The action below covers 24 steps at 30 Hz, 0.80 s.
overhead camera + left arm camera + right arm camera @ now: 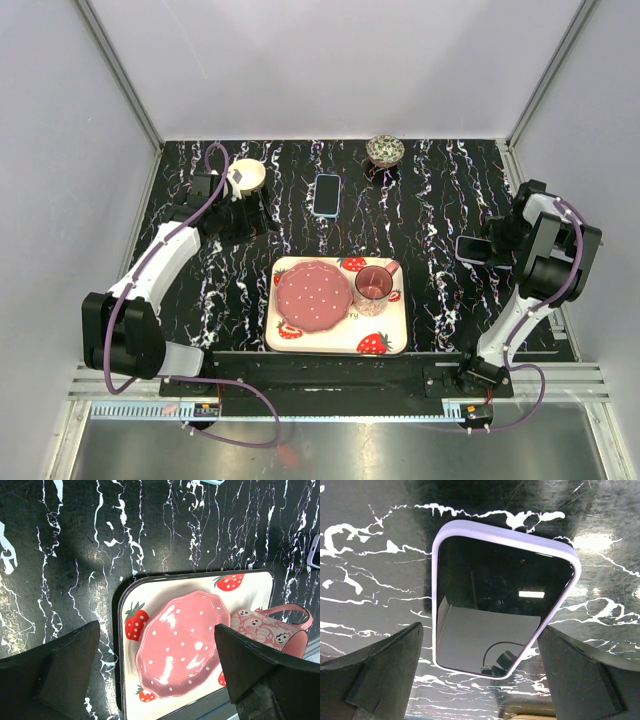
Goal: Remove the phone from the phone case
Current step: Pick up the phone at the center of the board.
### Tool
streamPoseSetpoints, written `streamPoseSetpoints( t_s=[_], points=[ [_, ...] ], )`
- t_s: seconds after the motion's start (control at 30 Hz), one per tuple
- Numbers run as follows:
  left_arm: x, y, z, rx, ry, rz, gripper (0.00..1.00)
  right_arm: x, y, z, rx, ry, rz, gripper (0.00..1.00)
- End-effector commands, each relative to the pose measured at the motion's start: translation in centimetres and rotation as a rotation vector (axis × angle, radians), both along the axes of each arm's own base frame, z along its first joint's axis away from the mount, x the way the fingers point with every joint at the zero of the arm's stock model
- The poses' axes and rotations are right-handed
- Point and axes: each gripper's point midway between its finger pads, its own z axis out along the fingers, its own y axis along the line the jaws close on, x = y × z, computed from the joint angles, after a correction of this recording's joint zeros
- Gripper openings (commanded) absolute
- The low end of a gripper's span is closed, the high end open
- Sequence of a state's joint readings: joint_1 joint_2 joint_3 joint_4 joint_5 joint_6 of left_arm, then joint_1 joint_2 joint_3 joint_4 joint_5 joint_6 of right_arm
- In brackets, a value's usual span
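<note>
Overhead, the right claw (492, 246) hides part of the lilac phone (466, 250); the left wrist view crops the phone case (212, 481).

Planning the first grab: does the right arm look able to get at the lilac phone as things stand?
Probably yes: the right pincer hangs open just over the lilac phone, which lies flat on the table with nothing crowding it.
</note>
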State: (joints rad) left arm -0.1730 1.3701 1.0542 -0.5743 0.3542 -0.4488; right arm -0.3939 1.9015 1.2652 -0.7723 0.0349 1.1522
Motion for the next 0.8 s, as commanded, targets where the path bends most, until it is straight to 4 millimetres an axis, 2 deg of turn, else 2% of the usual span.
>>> streamPoseSetpoints(
  t_s=[0.0,0.27,0.37,0.47,0.5,0.53,0.6,0.63,0.67,0.7,0.73,0.77],
  points=[
    [1.0,0.4,1.5,0.019,-0.078,0.007,0.99,-1.1,-1.1,-1.0,-0.031,0.109,-0.051,1.00],
    [0.6,0.5,0.8,0.026,-0.060,0.006,0.99,-2.5,-1.7,-1.8,-0.075,0.175,-0.032,1.00],
    [0.8,0.8,0.8,0.037,-0.065,0.030,0.99,-2.7,-1.8,-1.8,-0.086,0.167,0.000,0.95],
    [1.1,1.0,1.2,0.040,-0.080,0.045,0.99,-3.2,-1.9,-1.8,-0.108,0.159,0.035,0.82],
    [1.1,1.1,1.4,0.043,-0.086,0.048,0.99,-2.7,-2.2,-1.2,-0.130,0.121,0.058,0.72],
    [1.2,1.3,1.5,0.055,-0.091,0.061,0.99,-3.4,-1.8,-1.6,-0.132,0.118,0.072,0.67],
    [1.1,1.9,1.6,0.077,-0.086,0.089,0.99,-1.9,-1.9,-0.5,-0.162,-0.001,0.105,0.58],
    [1.4,2.4,1.8,0.095,-0.092,0.119,0.99,-2.4,-1.5,-0.9,-0.152,-0.012,0.114,0.54],
    [1.4,2.6,2.2,0.096,-0.098,0.129,0.99,-0.9,-1.1,-0.4,-0.147,-0.100,0.156,0.51],
    [1.5,2.7,2.4,0.095,-0.103,0.135,0.99,-0.2,-0.9,0.5,-0.149,-0.160,0.175,0.42],
    [1.6,2.5,2.9,0.083,-0.114,0.134,0.99,-0.3,-0.3,0.3,-0.134,-0.192,0.194,0.35],
    [1.7,2.5,3.2,0.083,-0.122,0.135,0.99,1.8,0.3,1.5,-0.128,-0.320,0.248,0.30]
  ],
)
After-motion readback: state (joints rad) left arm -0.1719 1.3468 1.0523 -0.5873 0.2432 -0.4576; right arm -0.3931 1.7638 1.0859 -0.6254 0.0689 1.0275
